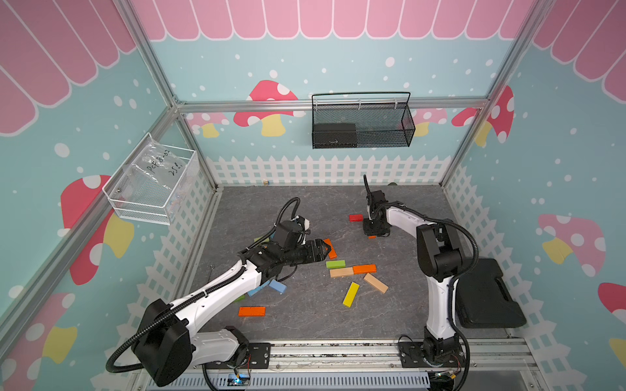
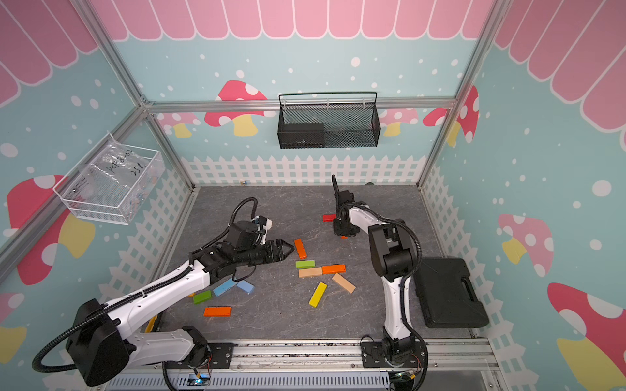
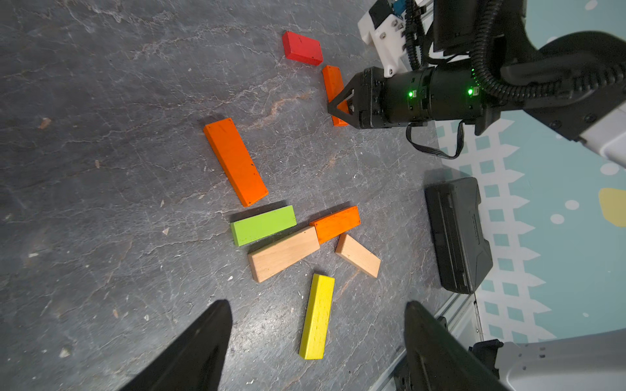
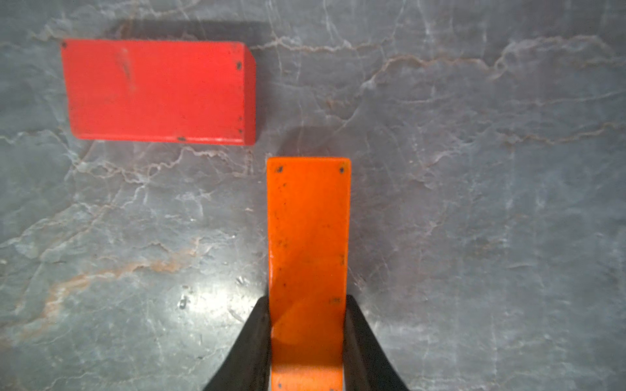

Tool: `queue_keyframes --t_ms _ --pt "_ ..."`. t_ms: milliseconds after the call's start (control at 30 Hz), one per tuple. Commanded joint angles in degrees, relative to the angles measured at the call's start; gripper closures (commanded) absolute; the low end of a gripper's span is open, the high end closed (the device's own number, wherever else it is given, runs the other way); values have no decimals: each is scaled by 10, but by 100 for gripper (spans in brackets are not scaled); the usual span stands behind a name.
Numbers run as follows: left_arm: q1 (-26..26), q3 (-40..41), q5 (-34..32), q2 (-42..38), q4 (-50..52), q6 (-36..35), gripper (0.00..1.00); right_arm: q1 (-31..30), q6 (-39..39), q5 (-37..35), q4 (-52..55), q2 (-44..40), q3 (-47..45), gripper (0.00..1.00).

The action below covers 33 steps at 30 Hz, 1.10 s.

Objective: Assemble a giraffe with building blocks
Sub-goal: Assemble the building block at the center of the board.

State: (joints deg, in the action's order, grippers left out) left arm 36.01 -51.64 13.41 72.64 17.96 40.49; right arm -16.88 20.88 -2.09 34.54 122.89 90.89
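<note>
One red block (image 4: 157, 91), one glossy orange bar (image 4: 306, 230) pinched in the right gripper (image 4: 308, 299); left gripper (image 3: 317, 304) spread wide.

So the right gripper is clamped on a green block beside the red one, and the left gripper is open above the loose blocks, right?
Not green: the right gripper is clamped on an orange block, as the right wrist view shows. It is beside the red block, and the left gripper is open above the loose blocks.
</note>
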Motion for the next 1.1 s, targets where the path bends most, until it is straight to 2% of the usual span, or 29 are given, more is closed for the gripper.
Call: queue_keyframes --t_ms 0,433,1067 --pt "-4 8 -8 -2 -1 -7 17 2 4 9 15 23 22 73" --pt "-9 14 -6 -6 -2 -9 17 4 17 14 30 59 82 74" --pt "-15 18 -4 -11 -3 -9 17 5 14 14 40 78 110 72"
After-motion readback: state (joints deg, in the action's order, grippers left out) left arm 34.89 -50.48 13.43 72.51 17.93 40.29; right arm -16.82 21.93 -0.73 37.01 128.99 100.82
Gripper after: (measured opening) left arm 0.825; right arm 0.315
